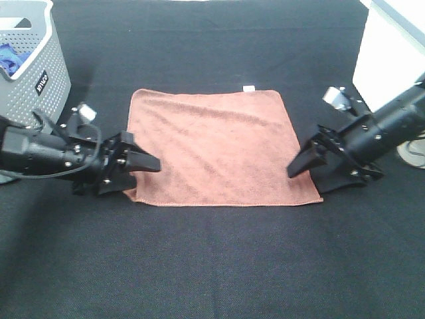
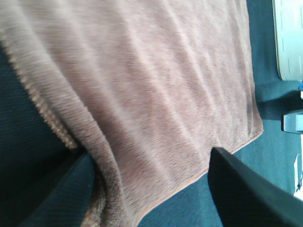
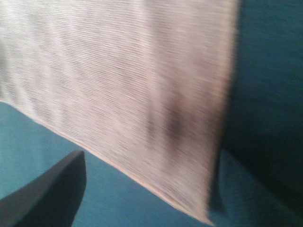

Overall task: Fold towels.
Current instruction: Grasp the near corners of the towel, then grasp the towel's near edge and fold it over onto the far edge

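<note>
A terracotta towel (image 1: 212, 146) lies spread flat on the black table, with a small white tag (image 1: 249, 88) on its far edge. My left gripper (image 1: 145, 176) is open at the towel's near-left corner. In the left wrist view the towel (image 2: 142, 85) runs between the fingers, and one finger (image 2: 52, 198) presses against the bunched hem. My right gripper (image 1: 304, 183) is open at the near-right corner. In the blurred right wrist view that corner of the towel (image 3: 142, 85) lies between the two fingers (image 3: 47, 194).
A grey perforated basket (image 1: 40, 73) holding a blue cloth (image 1: 10, 60) stands at the back left. A white box (image 1: 392, 53) stands at the back right. The black table cover (image 1: 212, 266) stretches in front of the towel.
</note>
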`<state>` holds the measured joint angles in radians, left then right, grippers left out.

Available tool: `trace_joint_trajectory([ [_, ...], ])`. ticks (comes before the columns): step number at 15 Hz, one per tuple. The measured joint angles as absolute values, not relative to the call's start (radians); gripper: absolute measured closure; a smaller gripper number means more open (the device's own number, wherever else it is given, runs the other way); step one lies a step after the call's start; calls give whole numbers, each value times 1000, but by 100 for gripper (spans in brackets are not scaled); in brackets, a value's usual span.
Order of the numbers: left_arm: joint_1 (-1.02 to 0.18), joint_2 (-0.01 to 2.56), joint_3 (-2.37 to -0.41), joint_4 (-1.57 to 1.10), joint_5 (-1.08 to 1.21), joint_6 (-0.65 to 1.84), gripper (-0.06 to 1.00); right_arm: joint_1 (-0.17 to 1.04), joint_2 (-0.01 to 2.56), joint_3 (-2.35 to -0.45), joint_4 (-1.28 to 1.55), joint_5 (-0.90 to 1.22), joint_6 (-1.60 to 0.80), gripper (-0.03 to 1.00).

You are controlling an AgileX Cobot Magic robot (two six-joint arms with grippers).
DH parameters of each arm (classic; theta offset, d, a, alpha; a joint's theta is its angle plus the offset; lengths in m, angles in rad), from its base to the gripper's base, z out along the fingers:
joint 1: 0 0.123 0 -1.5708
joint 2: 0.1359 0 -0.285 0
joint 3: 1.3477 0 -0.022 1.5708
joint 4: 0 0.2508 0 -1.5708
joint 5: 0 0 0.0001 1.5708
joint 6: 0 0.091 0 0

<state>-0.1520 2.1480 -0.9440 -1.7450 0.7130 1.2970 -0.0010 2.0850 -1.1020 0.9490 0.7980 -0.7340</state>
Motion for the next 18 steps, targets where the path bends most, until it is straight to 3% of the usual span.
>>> trace_joint_trajectory([
  [3, -184, 2155, -969, -1740, 703, 1284, 28, 34, 2111, -1135, 978, 808, -735, 23],
  [5, -199, 2161, -986, -1733, 687, 1251, 35, 61, 2120, -1146, 988, 801, -735, 29],
  [8, -201, 2170, -986, -1699, 670, 1215, 81, 61, 2128, -1146, 949, 771, -701, 55],
  [9, -202, 2170, -986, -1689, 670, 1214, 93, 61, 2131, -1150, 906, 762, -659, 77],
  [10, -202, 2170, -986, -1674, 674, 1211, 94, 61, 2132, -1154, 874, 760, -627, 91],
  [11, -202, 2170, -988, -1659, 678, 1201, 94, 61, 2132, -1155, 857, 756, -605, 97],
  [18, -202, 2038, -916, -1428, 700, 1061, 94, 62, 1997, -1093, 797, 793, -545, 97],
])
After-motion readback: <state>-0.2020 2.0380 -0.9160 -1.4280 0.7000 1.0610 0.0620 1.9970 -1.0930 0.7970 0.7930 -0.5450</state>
